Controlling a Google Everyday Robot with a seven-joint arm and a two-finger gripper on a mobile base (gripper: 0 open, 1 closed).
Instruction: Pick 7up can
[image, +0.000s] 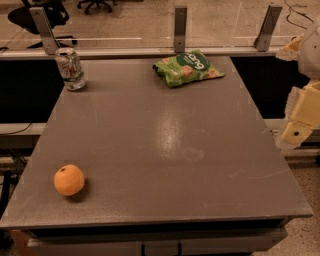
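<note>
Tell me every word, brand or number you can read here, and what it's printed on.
Green snack bag: large white letters on a dark oval, upside down, too blurred to read.
7up can: green and red markings, no legible letters.
Orange and table: no text.
Gripper, at the right edge beside the table: no text visible.

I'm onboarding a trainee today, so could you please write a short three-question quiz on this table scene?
1. True or false: the 7up can stands upright at the far left corner of the table.
2. The green snack bag lies: A) flat near the far edge; B) hanging off the near edge; C) on the floor.
3. Fill in: the gripper hangs beyond the table's ___ edge, far from the orange.
Key: 1 true; 2 A; 3 right.
</note>
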